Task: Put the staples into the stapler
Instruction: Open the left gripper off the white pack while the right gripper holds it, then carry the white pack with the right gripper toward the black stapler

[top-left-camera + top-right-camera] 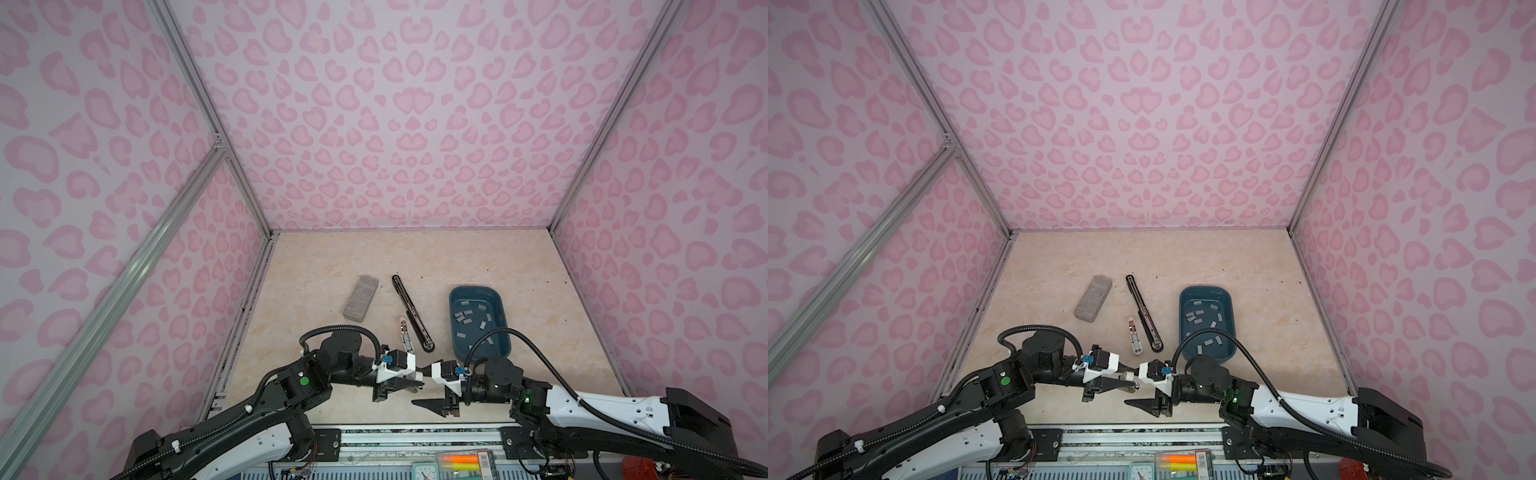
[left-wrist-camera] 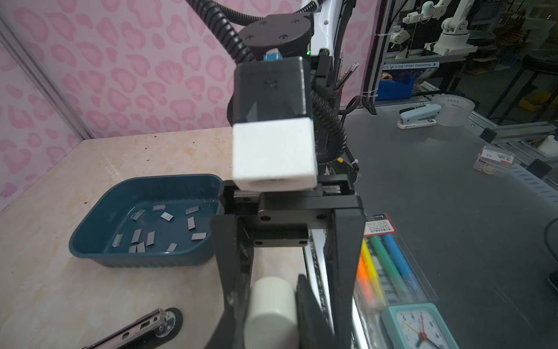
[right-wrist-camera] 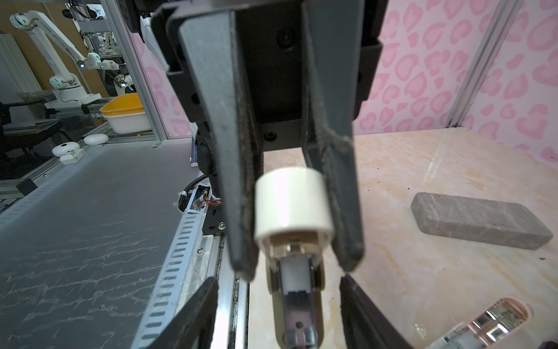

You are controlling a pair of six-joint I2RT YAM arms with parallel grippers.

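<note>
Your left fingers [image 3: 223, 151] clench a white-capped metal piece [image 3: 290, 208] above the tabletop [image 3: 422, 169]; your right fingers [image 3: 193, 314] stand spread either side of it.

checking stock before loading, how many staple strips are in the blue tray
12 staples, all scattered on the floor of the blue tray. One end of the tray is blocked in the left wrist view, so more may be hidden.

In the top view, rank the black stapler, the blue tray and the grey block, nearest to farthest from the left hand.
1. The black stapler: its round end lies just beyond the left hand, which grips a white-capped part.
2. The blue tray: off to the right.
3. The grey block: farther back, left.
</note>
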